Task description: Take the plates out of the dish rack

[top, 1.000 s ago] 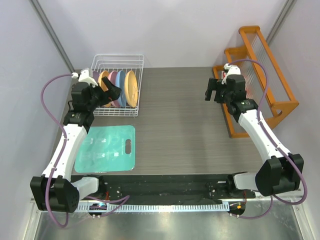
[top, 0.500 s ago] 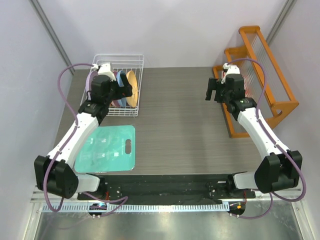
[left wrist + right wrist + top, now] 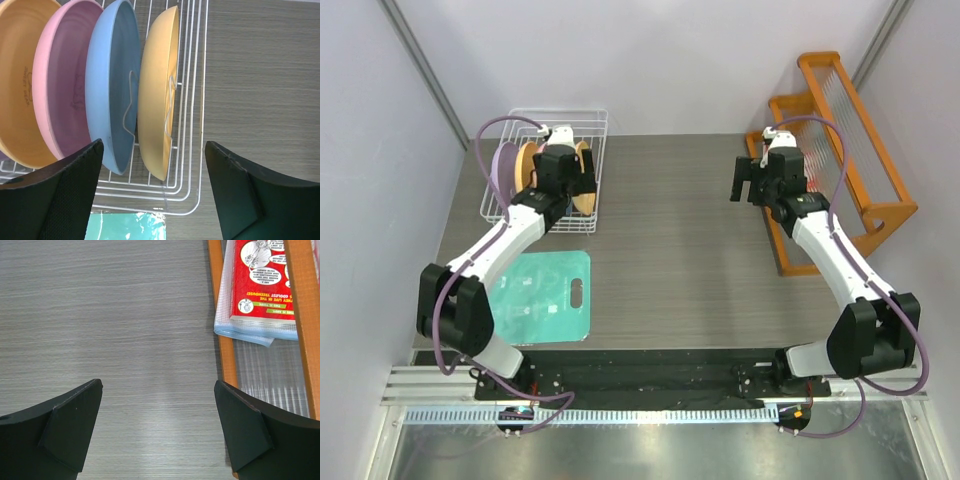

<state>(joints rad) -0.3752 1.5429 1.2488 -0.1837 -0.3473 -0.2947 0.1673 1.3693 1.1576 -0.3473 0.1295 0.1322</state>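
Left gripper (image 3: 154, 150) moved across to right end of dish rack (image 3: 192, 100), jaws apart, empty | yellow plate (image 3: 157, 90) dead ahead, edge-on, faces toward fingers (image 3: 60, 190) | right gripper (image 3: 158, 384) open, well apart.

— Where is the dish rack (image 3: 599, 170) sitting?
— It is sitting at the far left corner of the table (image 3: 680, 240), with the plates (image 3: 115, 90) standing on edge in it, side by side in a row running left to right.
— And in front of it?
— The cutting mat (image 3: 535, 300) is lying on the table, just nearer the arms. The left hand (image 3: 151, 150) is hovering over the rack's right end, above the two rightmost plates.
— And the right side?
— The shelf rack (image 3: 855, 140) is standing along the right edge with a red book (image 3: 260, 285) lying in it. The right hand (image 3: 157, 385) is hanging just left of it, over the table.
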